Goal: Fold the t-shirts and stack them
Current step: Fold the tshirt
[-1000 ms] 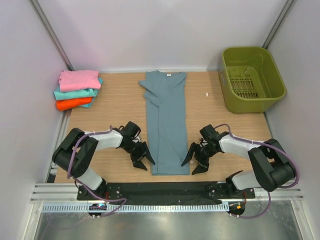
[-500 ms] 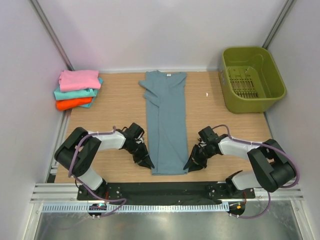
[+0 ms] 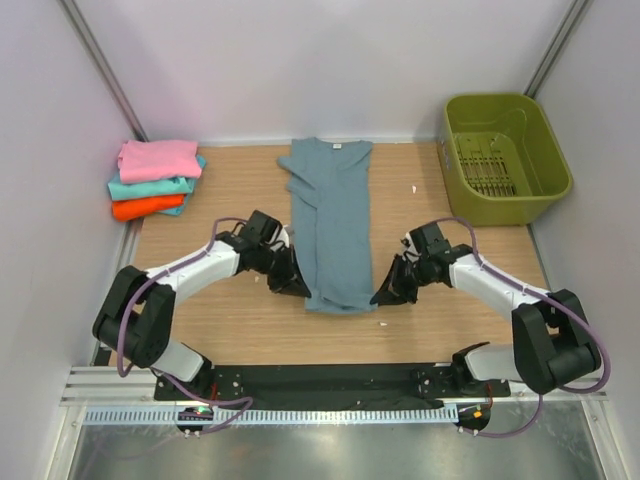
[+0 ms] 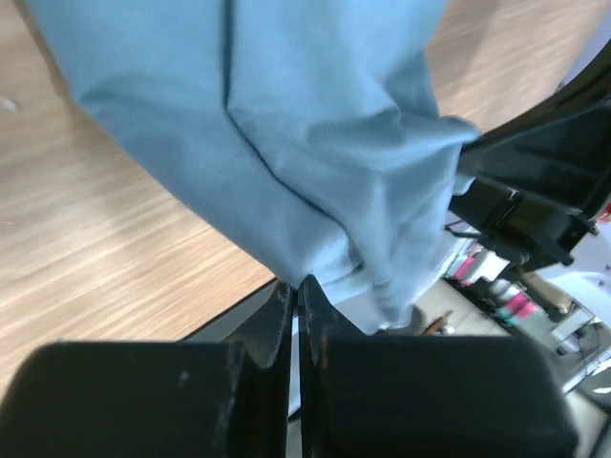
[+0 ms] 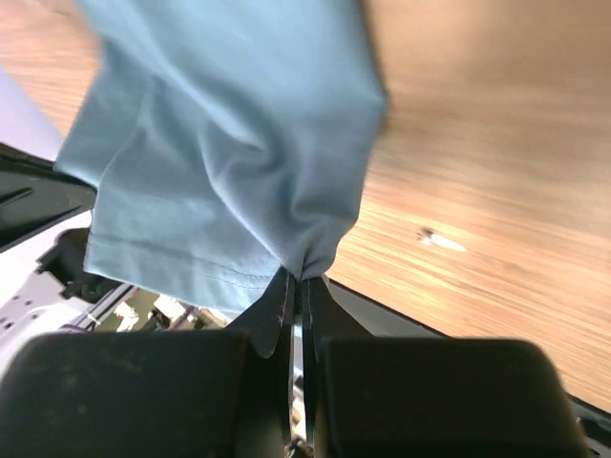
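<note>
Pinches the slate blue-grey t-shirt (image 3: 332,215) by its 2 near hem corners, with the left gripper (image 3: 291,282) clenched on the left corner and the right gripper (image 3: 386,290) clenched on the right.

Has lifted that hem off the table (image 3: 230,330) and drawn it away from the arm bases within the last 1 second. Before that, lay flat close to the near edge, with the fingers only flanking it.

Reads as the start of the lengthwise fold, hem toward collar. Leaves the far half flat by the back wall, white neck label (image 3: 337,148) showing.

Seems close to the end of the task, judging by the at least 4 folded pieces stacked at far left: pink t-shirt (image 3: 158,158) on teal t-shirt (image 3: 148,187) on orange t-shirt (image 3: 145,208) on another blue-teal one. Stands well apart from the olive-green basket (image 3: 500,210) at far right.

From above, shows only dark tips at the cloth's edges, not whether anything is caught. From the left wrist, settles it: fingers (image 4: 272,329) pressed together on a bunched corner, cloth sagging in folds above the wood. From the right wrist, shows the same for the other fingers (image 5: 272,315), plus the stitched hem band drooping beside them.

Gives no sense in either wrist view of how far the hem must travel; needs the top view for that.
</note>
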Robot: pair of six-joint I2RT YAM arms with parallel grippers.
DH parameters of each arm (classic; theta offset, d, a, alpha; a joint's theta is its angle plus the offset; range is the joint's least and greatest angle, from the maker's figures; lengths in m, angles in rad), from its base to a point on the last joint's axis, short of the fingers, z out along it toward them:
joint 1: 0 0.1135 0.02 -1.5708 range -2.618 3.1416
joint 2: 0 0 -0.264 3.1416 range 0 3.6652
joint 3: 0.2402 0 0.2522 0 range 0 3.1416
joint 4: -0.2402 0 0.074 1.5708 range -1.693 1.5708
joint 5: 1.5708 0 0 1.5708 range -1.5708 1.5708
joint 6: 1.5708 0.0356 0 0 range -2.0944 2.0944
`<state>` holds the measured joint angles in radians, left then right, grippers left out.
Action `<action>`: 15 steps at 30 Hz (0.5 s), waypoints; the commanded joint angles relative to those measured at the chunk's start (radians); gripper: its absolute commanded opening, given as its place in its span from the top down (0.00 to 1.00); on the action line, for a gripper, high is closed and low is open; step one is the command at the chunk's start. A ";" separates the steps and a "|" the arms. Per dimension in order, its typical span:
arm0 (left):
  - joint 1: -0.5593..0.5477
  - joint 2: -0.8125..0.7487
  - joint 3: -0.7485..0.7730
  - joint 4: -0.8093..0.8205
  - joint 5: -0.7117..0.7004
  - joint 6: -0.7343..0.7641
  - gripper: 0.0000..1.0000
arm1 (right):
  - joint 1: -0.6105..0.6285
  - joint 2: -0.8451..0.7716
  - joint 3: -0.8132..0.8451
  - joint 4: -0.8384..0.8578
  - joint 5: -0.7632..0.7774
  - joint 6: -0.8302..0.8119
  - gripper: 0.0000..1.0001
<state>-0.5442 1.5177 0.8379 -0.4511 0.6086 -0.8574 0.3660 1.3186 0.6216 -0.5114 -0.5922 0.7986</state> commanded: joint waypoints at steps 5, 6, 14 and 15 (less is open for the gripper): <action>0.165 -0.034 0.196 -0.124 -0.006 0.264 1.00 | -0.053 0.022 0.285 -0.044 0.005 -0.130 0.98; 0.180 -0.022 0.223 -0.129 -0.001 0.276 1.00 | -0.073 0.043 0.346 -0.041 0.005 -0.136 0.98; 0.283 0.186 0.484 -0.089 0.034 0.314 1.00 | -0.131 0.287 0.613 0.089 -0.001 -0.128 0.99; 0.286 0.208 0.519 -0.084 0.037 0.317 1.00 | -0.130 0.338 0.654 0.111 -0.006 -0.128 0.99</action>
<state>-0.2737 1.6577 1.2709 -0.5541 0.6209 -0.5880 0.2443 1.5761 1.1870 -0.4690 -0.5945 0.6861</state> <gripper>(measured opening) 0.006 0.058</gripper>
